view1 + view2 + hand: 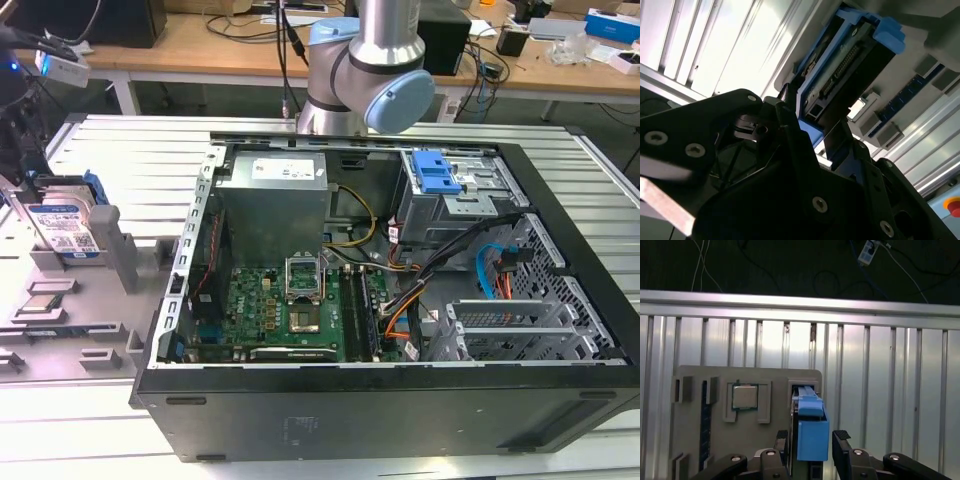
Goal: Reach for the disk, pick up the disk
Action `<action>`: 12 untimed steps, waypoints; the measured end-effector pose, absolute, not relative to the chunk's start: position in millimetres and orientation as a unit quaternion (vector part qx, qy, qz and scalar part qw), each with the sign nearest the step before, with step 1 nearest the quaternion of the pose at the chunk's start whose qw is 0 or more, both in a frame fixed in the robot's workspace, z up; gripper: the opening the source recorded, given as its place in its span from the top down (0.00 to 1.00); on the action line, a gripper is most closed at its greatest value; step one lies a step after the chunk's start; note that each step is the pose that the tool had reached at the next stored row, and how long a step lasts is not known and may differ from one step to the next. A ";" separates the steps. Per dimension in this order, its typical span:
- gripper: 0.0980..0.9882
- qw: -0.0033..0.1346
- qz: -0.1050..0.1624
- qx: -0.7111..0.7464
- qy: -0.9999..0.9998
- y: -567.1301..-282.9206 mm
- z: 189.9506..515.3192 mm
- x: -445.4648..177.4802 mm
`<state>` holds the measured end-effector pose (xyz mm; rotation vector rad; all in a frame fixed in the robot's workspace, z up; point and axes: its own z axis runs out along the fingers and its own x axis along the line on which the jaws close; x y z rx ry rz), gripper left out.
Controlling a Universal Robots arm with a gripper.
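Gripper (812,441) sits low over the grey holder plate (775,377), claw parted a little wider than the disk. Its 2 black fingers (842,444) straddle the disk (812,425), 1 on each flat side. The first wrist view shows a thin gap at the blue bracket, so nothing is clamped. Can't tell if the other finger touches.

The disk stands on edge in a slot at 1 end of the holder plate, label side showing in the exterior view (62,228). In the second wrist view its connector end (845,75) faces the camera, with the blue bracket wrapped round it.

A processor chip (745,396) lies flat in a square recess of the holder plate, near the disk and not touching it.

The holder plate rests on a slatted aluminium table (890,390).

An open computer case (400,400) lies on that table, just beside the holder plate on the exterior view's right.

The arm (370,80) rises beyond the case, farther from the holder plate.

A wooden workbench (200,45) with cables stands farthest back.
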<state>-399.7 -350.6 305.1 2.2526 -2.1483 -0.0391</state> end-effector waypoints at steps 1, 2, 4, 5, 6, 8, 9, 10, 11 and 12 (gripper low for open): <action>0.57 0.014 -0.013 0.724 -0.690 -350.5 302.7 -399.7; 0.57 0.014 -0.013 0.724 -0.690 -350.6 300.3 -399.7; 0.57 0.014 -0.013 0.724 -0.690 -350.5 296.6 -399.7; 0.57 0.014 -0.013 0.724 -0.690 -350.6 294.9 -399.7; 0.57 0.014 -0.013 0.724 -0.690 -350.6 293.1 -399.7; 0.57 0.014 -0.013 0.724 -0.690 -350.6 290.3 -399.7; 0.57 0.014 -0.013 0.724 -0.690 -350.6 289.4 -399.7; 0.57 0.014 -0.013 0.724 -0.690 -350.6 289.2 -399.7; 0.57 0.014 -0.013 0.724 -0.690 -350.6 289.2 -399.7; 0.57 0.015 -0.013 0.724 -0.690 -350.6 289.1 -399.7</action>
